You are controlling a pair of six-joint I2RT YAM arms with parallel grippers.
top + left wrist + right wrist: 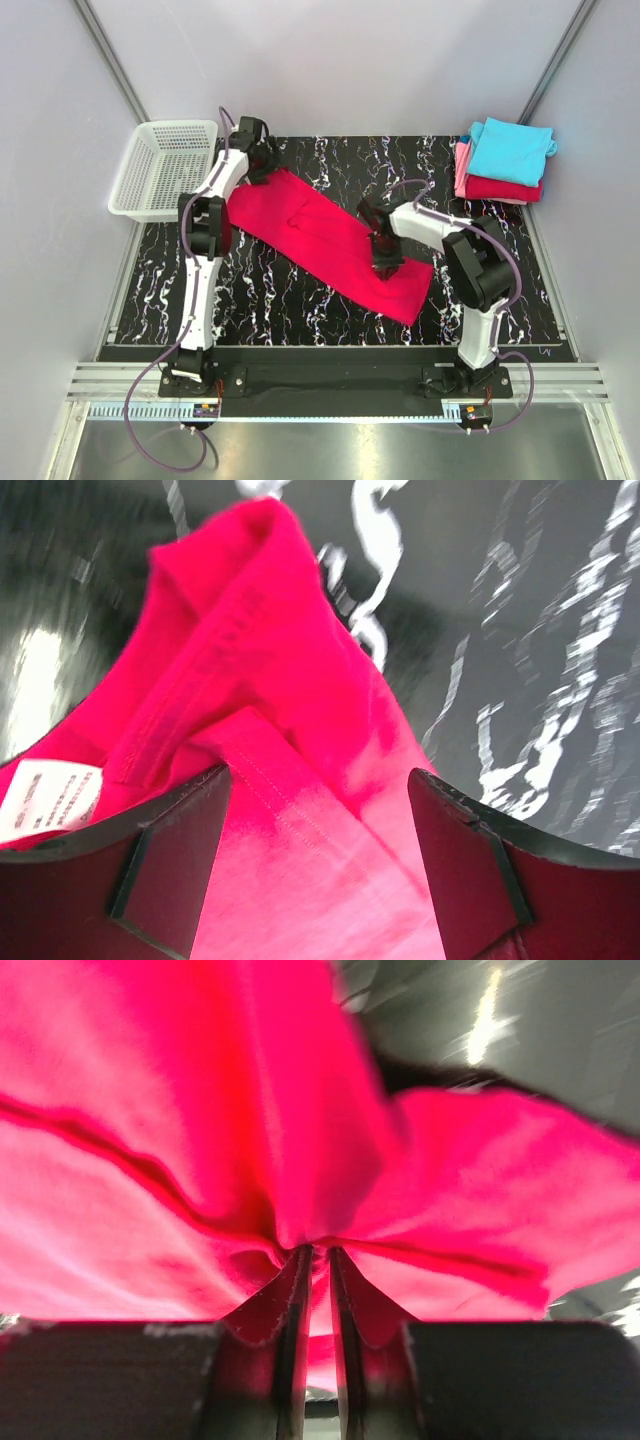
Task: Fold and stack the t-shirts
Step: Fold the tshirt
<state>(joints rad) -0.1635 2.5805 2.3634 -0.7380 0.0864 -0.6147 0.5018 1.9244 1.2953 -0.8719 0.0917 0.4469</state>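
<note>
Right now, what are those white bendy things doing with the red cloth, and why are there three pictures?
Those are two robot arms. One camera looks down from above; a small camera rides on each wrist. On the black marbled table lies a red t-shirt. The right gripper pinches a fold of it. The left gripper is open over the collar end. A stack of folded t-shirts waits in the far right corner, and a white mesh basket sits far left.
</note>
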